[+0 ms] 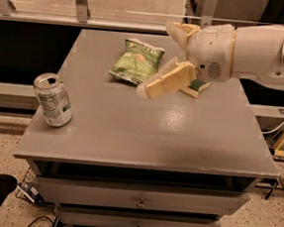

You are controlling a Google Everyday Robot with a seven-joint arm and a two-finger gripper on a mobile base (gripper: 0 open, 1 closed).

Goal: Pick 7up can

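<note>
The 7up can (52,100) stands upright near the front left corner of the grey cabinet top (180,134). It has a silver top and a white-and-green label. My gripper (155,60) hangs over the middle of the top, well to the right of the can and above the right edge of a green chip bag. Its cream fingers (167,82) are spread apart and hold nothing. The white arm reaches in from the right.
A green crinkled chip bag (135,60) lies at the back middle of the top. A small green thing (198,85) shows under the wrist. Drawers (139,197) face the front. A metal rail (82,1) runs behind the cabinet.
</note>
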